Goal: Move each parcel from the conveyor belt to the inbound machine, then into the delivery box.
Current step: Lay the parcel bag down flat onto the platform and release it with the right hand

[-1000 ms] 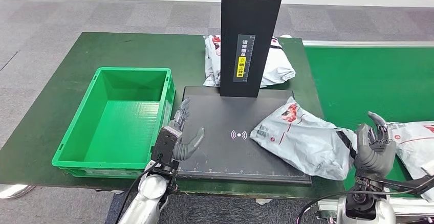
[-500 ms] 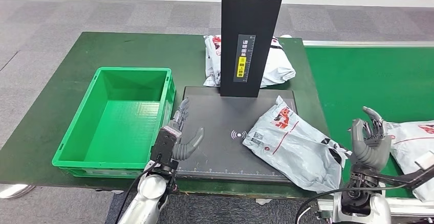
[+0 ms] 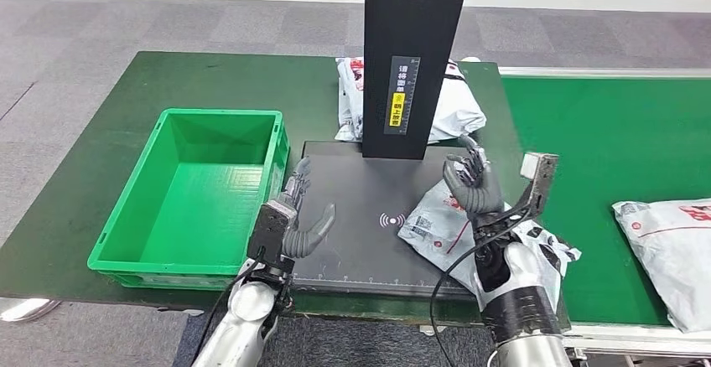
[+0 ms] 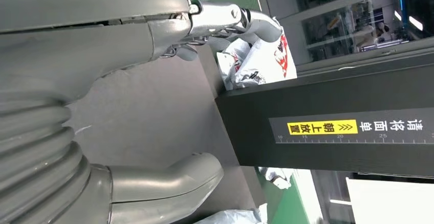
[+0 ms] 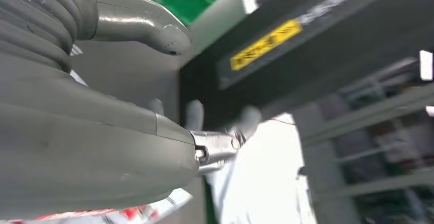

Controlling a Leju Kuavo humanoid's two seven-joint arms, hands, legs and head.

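Note:
A grey plastic parcel (image 3: pixel 429 226) lies on the right part of the inbound machine's dark plate (image 3: pixel 360 191), partly over its right edge. My right hand (image 3: pixel 471 184) is raised just above that parcel, fingers apart and holding nothing. My left hand (image 3: pixel 291 216) rests open on the plate's left edge, beside the green delivery box (image 3: pixel 134 216), which holds nothing. In the left wrist view its thumb (image 4: pixel 169 183) and fingers (image 4: pixel 230 18) are spread over the plate. A second parcel (image 3: pixel 666 245) lies on the green conveyor belt (image 3: pixel 604 141) at the right.
The machine's black column (image 3: pixel 411 57) with a yellow label stands at the back of the plate. Another grey parcel (image 3: pixel 457 111) lies behind it on the dark green table (image 3: pixel 101 107). Grey carpet lies beyond the table.
My right hand has swung left from the conveyor side to above the parcel on the plate. That parcel has slid left toward the plate's middle. The left hand has stayed put.

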